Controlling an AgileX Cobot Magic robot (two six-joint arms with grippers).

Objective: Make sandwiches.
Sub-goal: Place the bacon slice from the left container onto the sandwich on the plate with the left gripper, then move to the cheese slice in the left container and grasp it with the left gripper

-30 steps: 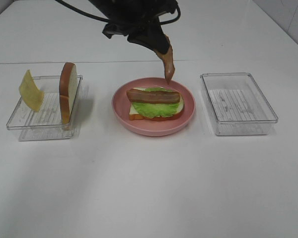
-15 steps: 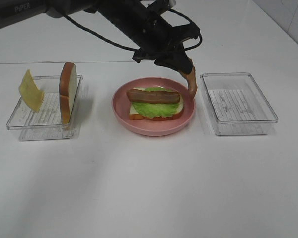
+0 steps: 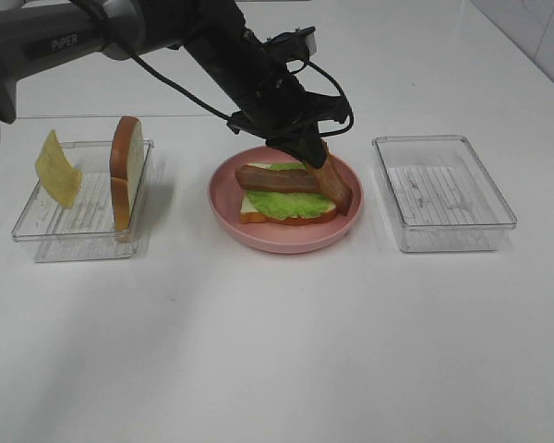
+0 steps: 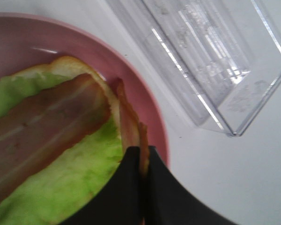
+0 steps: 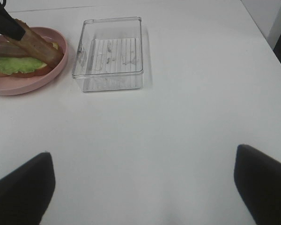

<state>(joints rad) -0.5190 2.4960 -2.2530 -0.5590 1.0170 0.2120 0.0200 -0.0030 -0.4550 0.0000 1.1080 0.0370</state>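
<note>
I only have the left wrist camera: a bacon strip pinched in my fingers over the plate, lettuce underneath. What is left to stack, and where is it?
Observer: A yellow cheese square leans on the outer wall of the left tray.
Operator: And for the top?
Observer: One bread slice stands on edge in that same tray, against its wall nearest the plate.
Operator: Is the other arm near me?
Observer: No. The right gripper is open, apart from both the right tray and the pink plate.
</note>
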